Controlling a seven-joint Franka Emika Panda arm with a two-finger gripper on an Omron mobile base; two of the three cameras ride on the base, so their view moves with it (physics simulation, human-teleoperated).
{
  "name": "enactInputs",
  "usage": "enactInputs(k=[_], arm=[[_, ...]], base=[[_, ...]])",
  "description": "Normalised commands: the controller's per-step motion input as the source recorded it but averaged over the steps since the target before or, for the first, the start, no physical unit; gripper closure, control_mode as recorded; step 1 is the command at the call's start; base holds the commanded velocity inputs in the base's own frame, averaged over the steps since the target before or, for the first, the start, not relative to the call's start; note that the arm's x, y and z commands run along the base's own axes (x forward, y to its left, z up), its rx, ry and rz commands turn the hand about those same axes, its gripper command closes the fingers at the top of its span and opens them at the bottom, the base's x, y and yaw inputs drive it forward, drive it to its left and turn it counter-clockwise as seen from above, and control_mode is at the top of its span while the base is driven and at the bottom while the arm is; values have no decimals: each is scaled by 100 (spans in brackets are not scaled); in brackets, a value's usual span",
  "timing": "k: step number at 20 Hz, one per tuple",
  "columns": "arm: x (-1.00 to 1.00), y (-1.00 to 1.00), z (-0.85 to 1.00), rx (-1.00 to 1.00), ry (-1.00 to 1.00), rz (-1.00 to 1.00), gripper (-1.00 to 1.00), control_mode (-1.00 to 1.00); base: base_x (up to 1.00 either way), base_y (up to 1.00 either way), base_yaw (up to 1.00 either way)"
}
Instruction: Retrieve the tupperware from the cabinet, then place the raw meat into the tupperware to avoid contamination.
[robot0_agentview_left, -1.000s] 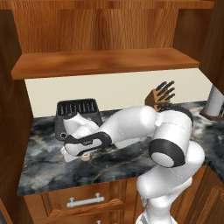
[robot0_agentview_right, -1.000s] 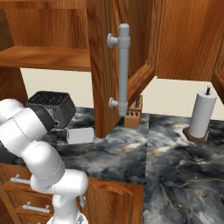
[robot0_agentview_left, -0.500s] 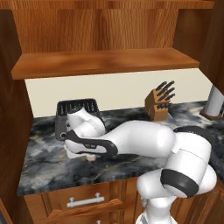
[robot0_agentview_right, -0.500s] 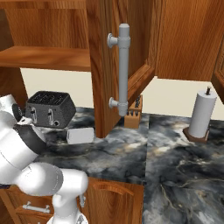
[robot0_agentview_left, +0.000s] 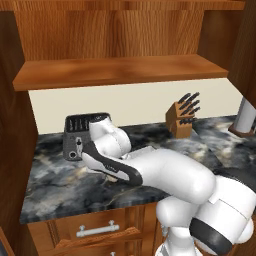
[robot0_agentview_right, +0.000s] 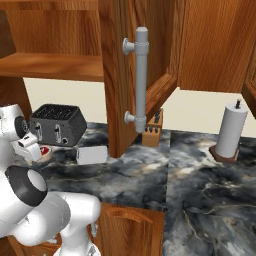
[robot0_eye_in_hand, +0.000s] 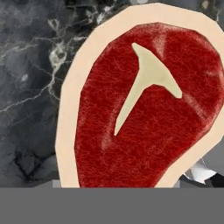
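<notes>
Glossy white rounded arm (robot0_agentview_left: 170, 175) — dark joint bands.

Toaster (robot0_agentview_right: 56, 124): dark grey, four slots on top, levers on its front face; stands at the back of the counter, at 9 o'clock in the right base view.

Knife block (robot0_agentview_left: 181, 122): light wood, dark handles fanned upward; against the wall at 2 o'clock in the left base view.

Paper towel roll (robot0_agentview_right: 231, 132): white, upright on a brown wooden holder; at 3 o'clock in the right base view, well apart from the knife block.

Countertop (robot0_agentview_right: 200, 190): dark marble with pale veining.

Drawer (robot0_agentview_left: 95, 227): wooden, horizontal silver handle; below the countertop edge at 7 o'clock in the left base view.
</notes>
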Motion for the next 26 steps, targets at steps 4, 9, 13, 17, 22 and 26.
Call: enactInputs(k=[4,9,13,17,22,26], arm=[[15,-20,27,-1,-1,-31,100,-100],[32,-39,0,9,0,-24,100,-100],[50,-36,0,3,-1,-10,100,-100],[67,-41,10,4,4,-1,100,-100],[66,-43,3,6,6,-6,100,-100],[45,-34,0,6,4,-4,100,-100]], base=[[0,0,0],[0,0,0],[0,0,0],[0,0,0],[0,0,0],[0,0,0]])
